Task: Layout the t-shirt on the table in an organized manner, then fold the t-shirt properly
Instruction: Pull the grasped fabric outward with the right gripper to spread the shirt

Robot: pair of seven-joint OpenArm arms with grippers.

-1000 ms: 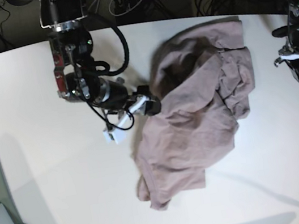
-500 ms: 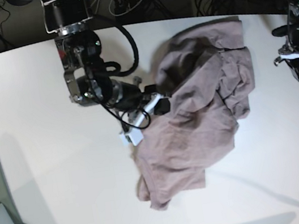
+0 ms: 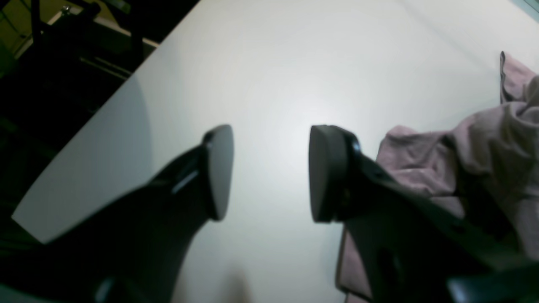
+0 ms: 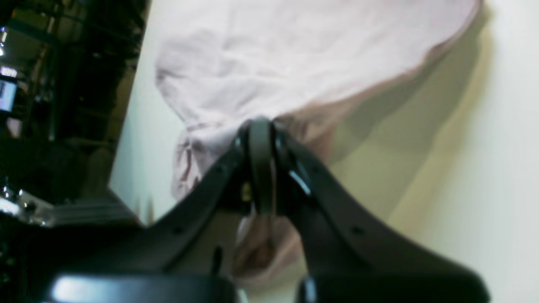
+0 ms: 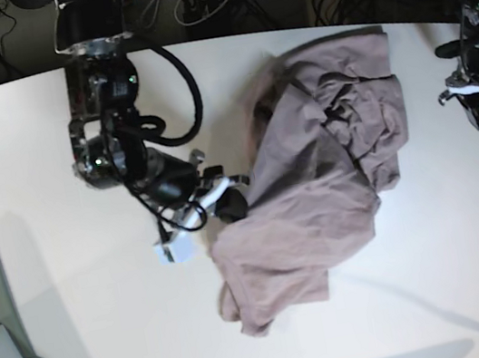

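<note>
Right end effector (image 5: pixel 236 200) has just shut on the shirt's (image 5: pixel 326 174) left-hand edge; a second ago it came in with jaws wide, and now the wrist view shows them pinched tight with a fold of cloth between. The arm has drawn back a little toward the surface's (image 5: pixel 74 289) near-left, and the fabric there has pulled taut and shifted, the collar side looking more bunched than before. My guess: this is the first tug of spreading the shirt out, so layout has barely begun and no fold is made.

Left end effector (image 3: pixel 269 172) hangs off by the right edge, jaws partly apart, holding nothing, shirt just beside it.

Shirt: dusty mauve, soft cotton, matte, heavily creased, heaped in a lumpy mass right of centre. Surface: smooth, white, matte, rounded edge.
</note>
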